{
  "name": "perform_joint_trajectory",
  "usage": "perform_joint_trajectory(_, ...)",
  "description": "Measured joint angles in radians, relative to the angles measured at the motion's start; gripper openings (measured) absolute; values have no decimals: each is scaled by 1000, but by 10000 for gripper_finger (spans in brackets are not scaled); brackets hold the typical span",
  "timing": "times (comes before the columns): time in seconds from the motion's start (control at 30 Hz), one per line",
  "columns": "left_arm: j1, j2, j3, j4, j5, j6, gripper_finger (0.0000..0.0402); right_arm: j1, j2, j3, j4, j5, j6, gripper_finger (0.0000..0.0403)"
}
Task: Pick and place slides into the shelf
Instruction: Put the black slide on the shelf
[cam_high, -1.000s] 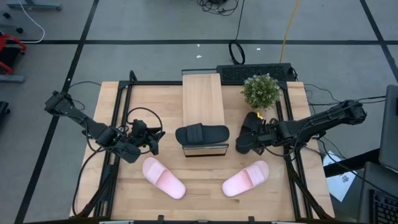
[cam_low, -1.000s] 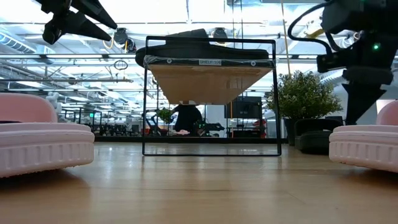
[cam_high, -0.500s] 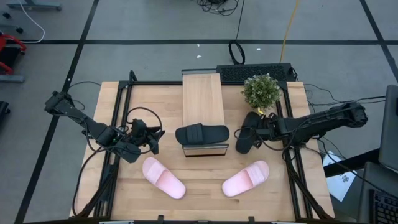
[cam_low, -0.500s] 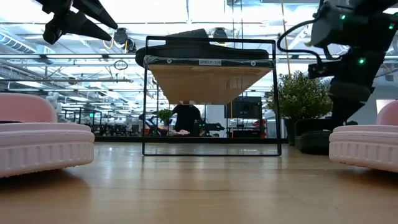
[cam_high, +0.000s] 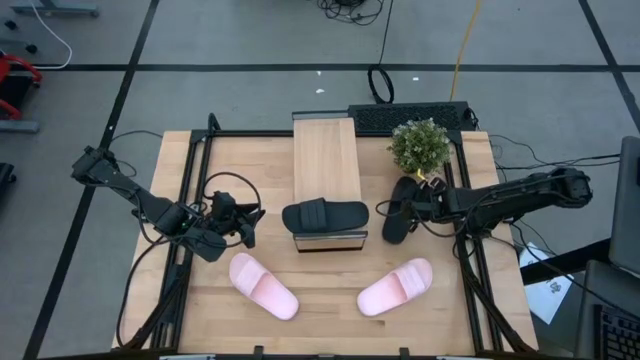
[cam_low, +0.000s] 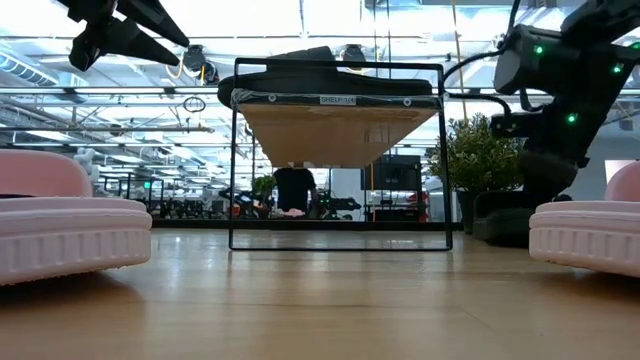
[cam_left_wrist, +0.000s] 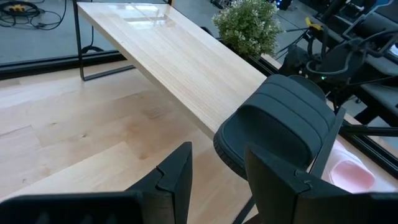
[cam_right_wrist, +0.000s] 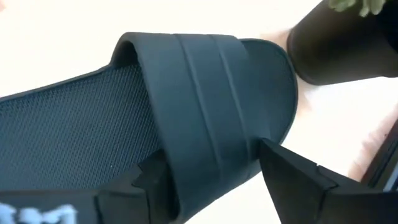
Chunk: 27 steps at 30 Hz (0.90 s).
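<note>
High view, shelf: the shelf stands mid-table, its plank running away from the near edge; a black slide lies crosswise on its near end.
High view, right claw: the right claw is at a second black slide on the table, just beside the potted plant.
High view, left claw: the left claw waits left of the shelf, near a pink slide; the other pink slide lies right of it, well apart.
Low view, slides: the pink slides flank the shelf's dark frame.
Low view, room: a person shows far behind.
Left wrist view, left claw: fingers parted, nothing between them; the shelved slide sits ahead.
Right wrist view, right claw: fingers spread wide on either side of the strap of the black slide; I cannot tell whether they touch it.
</note>
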<state>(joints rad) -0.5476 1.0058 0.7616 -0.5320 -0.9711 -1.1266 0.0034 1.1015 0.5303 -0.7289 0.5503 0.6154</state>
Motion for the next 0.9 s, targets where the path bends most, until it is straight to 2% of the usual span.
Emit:
perform_joint_trajectory(0.53,0,0,0,0,-1,0,140,-1,0,-25,45,2,43,13)
perform_joint_trajectory(0.63,0,0,0,0,-1,0,140,14,0,-22,53,-39,75,8)
perform_joint_trajectory(0.77,0,0,0,2,-1,-6,140,51,0,16,42,-144,119,4)
perform_joint_trajectory(0.9,0,0,0,3,-1,-8,140,112,0,103,-70,-192,161,3)
